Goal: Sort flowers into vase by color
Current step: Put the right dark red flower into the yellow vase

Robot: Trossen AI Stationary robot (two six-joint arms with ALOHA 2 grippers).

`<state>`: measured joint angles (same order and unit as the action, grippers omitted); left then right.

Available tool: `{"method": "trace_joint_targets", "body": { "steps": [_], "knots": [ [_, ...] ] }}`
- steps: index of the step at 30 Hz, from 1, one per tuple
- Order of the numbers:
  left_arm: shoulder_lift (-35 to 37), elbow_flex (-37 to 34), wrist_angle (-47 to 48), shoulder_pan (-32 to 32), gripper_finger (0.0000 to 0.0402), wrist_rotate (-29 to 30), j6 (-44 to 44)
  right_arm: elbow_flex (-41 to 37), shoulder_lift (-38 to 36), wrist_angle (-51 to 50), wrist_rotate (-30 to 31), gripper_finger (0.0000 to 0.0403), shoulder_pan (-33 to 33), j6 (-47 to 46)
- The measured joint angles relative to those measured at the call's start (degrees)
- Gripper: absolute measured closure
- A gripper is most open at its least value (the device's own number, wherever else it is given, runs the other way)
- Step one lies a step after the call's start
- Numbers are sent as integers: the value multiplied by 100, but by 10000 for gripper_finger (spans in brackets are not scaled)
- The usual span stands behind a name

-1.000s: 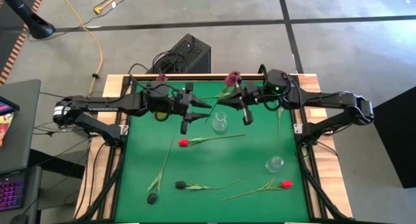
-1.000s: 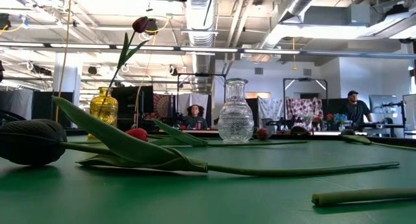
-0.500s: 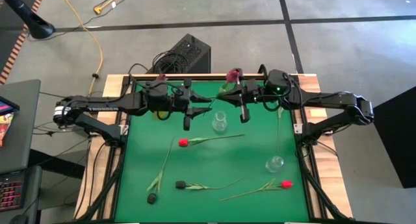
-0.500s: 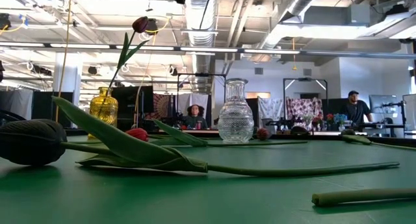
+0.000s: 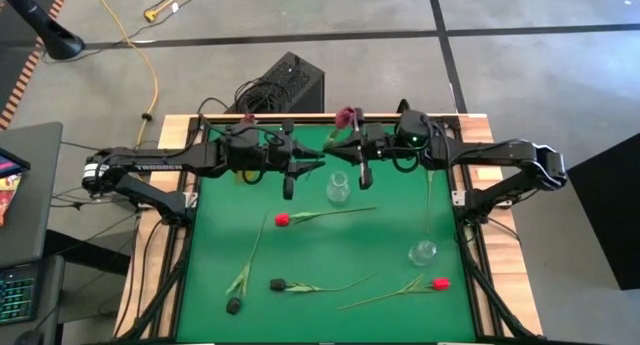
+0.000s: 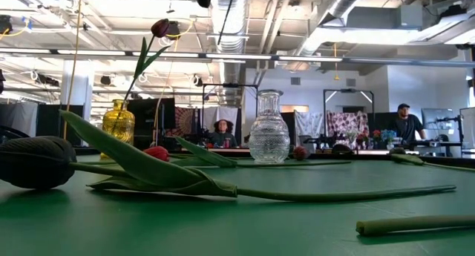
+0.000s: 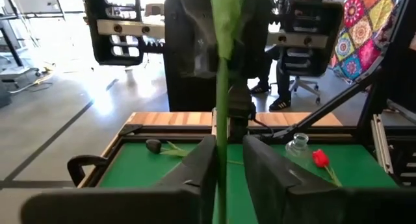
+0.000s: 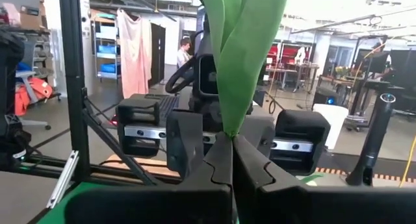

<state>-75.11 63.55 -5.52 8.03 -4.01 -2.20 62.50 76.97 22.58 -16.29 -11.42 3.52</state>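
No legible text, label, brand, number or sign appears in any view, except the brand name "TROSSEN" on the left robot arm. No markings can be made out on the green-covered, wood-edged table (image 5: pixel 300 245), the glass vases or the furnishings of the room behind.

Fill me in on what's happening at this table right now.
Two robot arms are passing a flower between them at the far edge of the green table, above a clear vase. The right gripper is shut on a maroon tulip, and its stem runs between the fingers of the left gripper, which sits close by. One dark tulip already stands in the yellow vase. Several red and dark tulips lie on the mat unsorted, and another clear vase is empty.
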Motion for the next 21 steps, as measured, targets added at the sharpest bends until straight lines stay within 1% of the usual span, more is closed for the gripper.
{"method": "trace_joint_targets", "body": {
  "steps": [5,7,11,15,19,21],
  "knots": [
    [0,0,107,32,393,-82,-56,0,0,-123,-17,378,2,-10],
    [0,0,107,68,397,-201,-46,0,0,-132,-26,370,7,-10],
    [12,0,107,157,400,-219,-30,0,-2,-183,-24,342,2,-10],
    [177,2,90,280,401,-219,-65,0,-9,-227,-24,296,2,-10],
    [540,3,139,413,401,-213,-215,0,-20,-457,-26,230,-42,-9],
    [832,4,405,502,401,-197,-318,0,-17,-731,-26,199,-80,-6]
  ]
}}
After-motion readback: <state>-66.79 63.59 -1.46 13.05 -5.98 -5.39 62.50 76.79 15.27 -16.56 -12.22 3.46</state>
